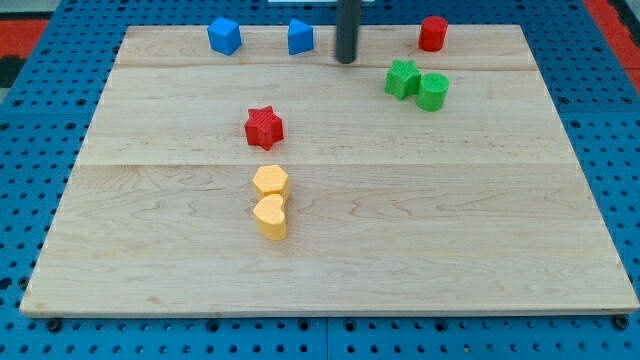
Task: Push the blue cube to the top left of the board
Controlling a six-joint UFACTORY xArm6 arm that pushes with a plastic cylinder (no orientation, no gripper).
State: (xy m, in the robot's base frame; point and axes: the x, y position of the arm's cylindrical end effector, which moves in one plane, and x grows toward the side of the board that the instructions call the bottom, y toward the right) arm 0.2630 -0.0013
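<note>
The blue cube (224, 36) sits near the board's top edge, left of centre. A second blue block (300, 37), triangular, stands to its right. My tip (346, 59) is at the top centre of the board, just right of the second blue block and well right of the blue cube, touching neither.
A red cylinder (432, 33) stands at the top right. A green star (402, 79) and a green cylinder (433, 91) touch below it. A red star (264, 127) is at centre left. Two yellow blocks (270, 183) (270, 216) touch below it. The wooden board (480, 250) lies on a blue pegboard.
</note>
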